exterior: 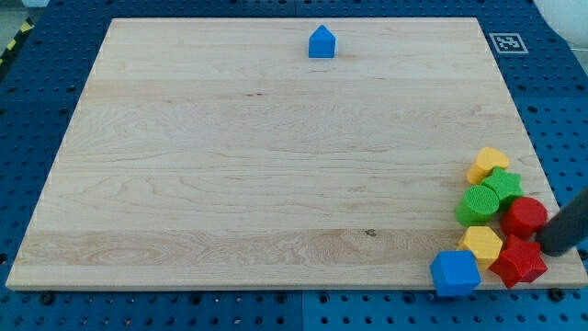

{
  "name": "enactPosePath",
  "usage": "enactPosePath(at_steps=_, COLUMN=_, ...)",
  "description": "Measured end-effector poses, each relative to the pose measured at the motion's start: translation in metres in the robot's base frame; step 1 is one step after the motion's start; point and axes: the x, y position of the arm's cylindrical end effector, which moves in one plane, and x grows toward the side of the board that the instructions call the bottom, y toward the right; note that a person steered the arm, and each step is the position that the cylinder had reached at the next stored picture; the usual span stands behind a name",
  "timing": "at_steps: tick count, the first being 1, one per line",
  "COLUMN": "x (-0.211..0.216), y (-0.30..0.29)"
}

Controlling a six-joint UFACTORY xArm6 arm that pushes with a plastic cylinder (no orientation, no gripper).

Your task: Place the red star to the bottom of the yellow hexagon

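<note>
Board first: pale wooden table top (276, 165), wide and bare across most of the frame, almost everything crowded into its lower right corner. My tip (549, 246), a plain dark rod end with nothing to open or close and holding nothing, comes in from the right edge, just beside the red cylinder block (525, 217) and right above the red star block (519, 262).

That star sits at the very bottom right, close to the board's edge, touching or nearly touching the yellow hexagon block (481, 244) on its left. It looks light, hard and rigid, likely to slide easily on smooth wood, though its points may make it spin under an off-centre shove. Best contact, I'd judge, is a flat notch on its right side, pushing left and slightly down.

Trouble: the blue cube-like block (456, 272) occupies the spot below the hexagon. Green blocks (487, 198) and a yellow heart-like block (487, 164) stack above. Far away, a small blue house-shaped block (322, 42) sits at top centre.
</note>
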Motion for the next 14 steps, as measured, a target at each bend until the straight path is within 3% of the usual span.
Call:
enactPosePath(at_steps=2, x=-0.022, y=-0.016)
enactPosePath(at_steps=5, x=0.033, y=0.035)
enactPosePath(at_steps=7, x=0.035, y=0.031)
enactPosePath(at_steps=10, x=0.033, y=0.014)
enactPosePath(at_steps=12, x=0.035, y=-0.051)
enactPosePath(at_steps=14, x=0.035, y=-0.058)
